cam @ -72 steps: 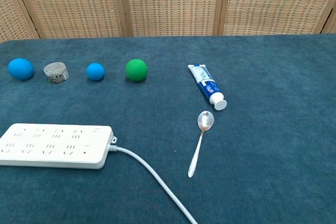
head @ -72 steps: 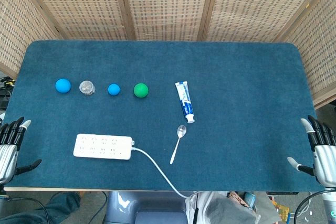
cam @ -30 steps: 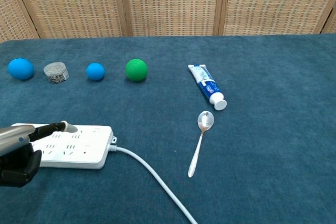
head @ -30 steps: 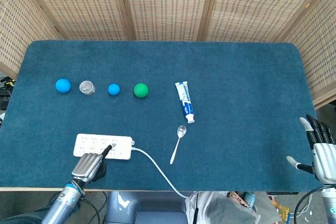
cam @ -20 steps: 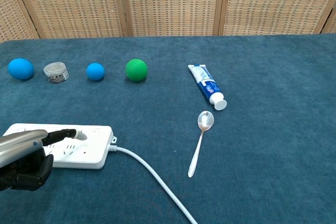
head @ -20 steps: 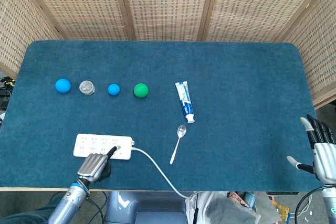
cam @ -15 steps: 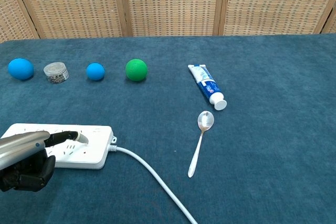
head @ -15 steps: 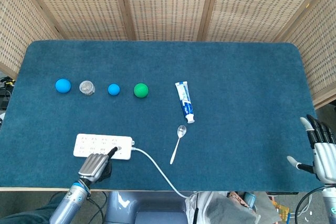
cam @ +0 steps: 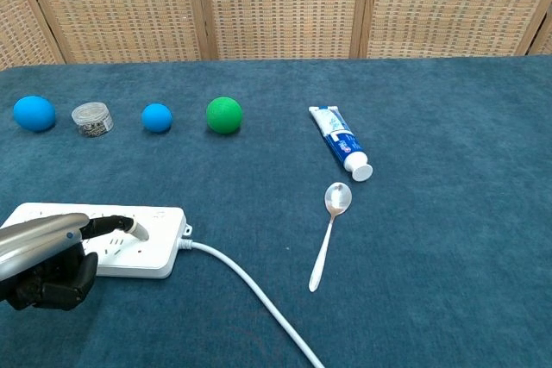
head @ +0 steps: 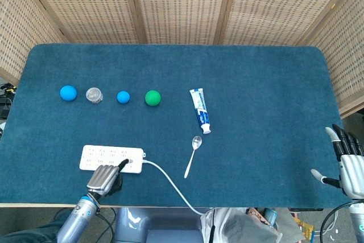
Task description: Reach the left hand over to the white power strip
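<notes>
The white power strip [head: 108, 157] lies flat near the table's front left, its white cable [head: 170, 184] trailing off the front edge. My left hand [head: 103, 179] reaches up from that edge over the strip's near side. One outstretched fingertip [head: 122, 163] touches the strip's top close to the cable end. In the chest view the left hand [cam: 47, 261] covers the near left part of the power strip [cam: 159, 239], with the other fingers curled under and nothing in them. My right hand [head: 348, 163] hangs at the table's front right edge with fingers spread, holding nothing.
Along the back left runs a row: a blue ball [head: 68, 93], a small clear jar [head: 94, 95], a smaller blue ball [head: 123, 97] and a green ball [head: 152, 98]. A toothpaste tube [head: 199, 110] and a metal spoon [head: 193, 155] lie mid-table.
My left hand swung in from the table's left edge onto the power strip, then crept slightly right along it. The right hand has stayed put.
</notes>
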Robot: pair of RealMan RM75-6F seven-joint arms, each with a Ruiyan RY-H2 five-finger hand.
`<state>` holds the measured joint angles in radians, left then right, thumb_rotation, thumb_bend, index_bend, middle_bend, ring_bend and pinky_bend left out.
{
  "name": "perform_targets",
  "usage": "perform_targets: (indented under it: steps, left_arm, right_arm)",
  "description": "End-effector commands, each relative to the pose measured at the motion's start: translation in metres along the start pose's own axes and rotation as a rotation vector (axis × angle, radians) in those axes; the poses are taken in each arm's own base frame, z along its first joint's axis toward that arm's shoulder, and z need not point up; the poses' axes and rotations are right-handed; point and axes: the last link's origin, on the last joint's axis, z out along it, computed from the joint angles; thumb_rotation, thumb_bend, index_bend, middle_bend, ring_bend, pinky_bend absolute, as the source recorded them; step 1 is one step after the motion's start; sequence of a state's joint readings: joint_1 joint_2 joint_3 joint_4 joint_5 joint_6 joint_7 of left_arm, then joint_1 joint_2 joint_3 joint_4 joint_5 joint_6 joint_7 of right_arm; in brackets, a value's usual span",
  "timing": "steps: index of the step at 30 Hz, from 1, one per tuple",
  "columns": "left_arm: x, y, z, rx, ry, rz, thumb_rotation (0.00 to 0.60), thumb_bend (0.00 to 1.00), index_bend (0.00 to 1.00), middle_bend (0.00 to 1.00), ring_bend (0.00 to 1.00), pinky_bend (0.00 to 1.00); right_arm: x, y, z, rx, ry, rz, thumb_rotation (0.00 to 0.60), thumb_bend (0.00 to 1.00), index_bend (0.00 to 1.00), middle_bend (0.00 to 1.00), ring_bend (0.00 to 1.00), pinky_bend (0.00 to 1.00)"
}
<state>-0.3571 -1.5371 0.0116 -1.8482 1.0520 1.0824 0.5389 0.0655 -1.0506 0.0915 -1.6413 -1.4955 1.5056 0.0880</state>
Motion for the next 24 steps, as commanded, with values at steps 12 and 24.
perform_targets:
  steps: [12, 24]
  left_arm:
    - [0.022, 0.006, -0.005, -0.057, 0.154, -0.067, 0.600, 0.93, 0.25, 1.00, 1.00, 1.00]
    - [0.098, -0.055, -0.071, -0.111, 0.669, 0.023, 0.346, 0.00, 0.00, 0.01, 0.00, 0.00]
  right_arm:
    - [0.000, 0.000, 0.000, 0.001, -0.001, 0.000, 0.600, 0.00, 0.00, 0.00, 0.00, 0.00]
    - [-0.002, -0.004, -0.002, 0.012, -0.008, -0.008, 0.600, 0.00, 0.00, 0.00, 0.00, 0.00]
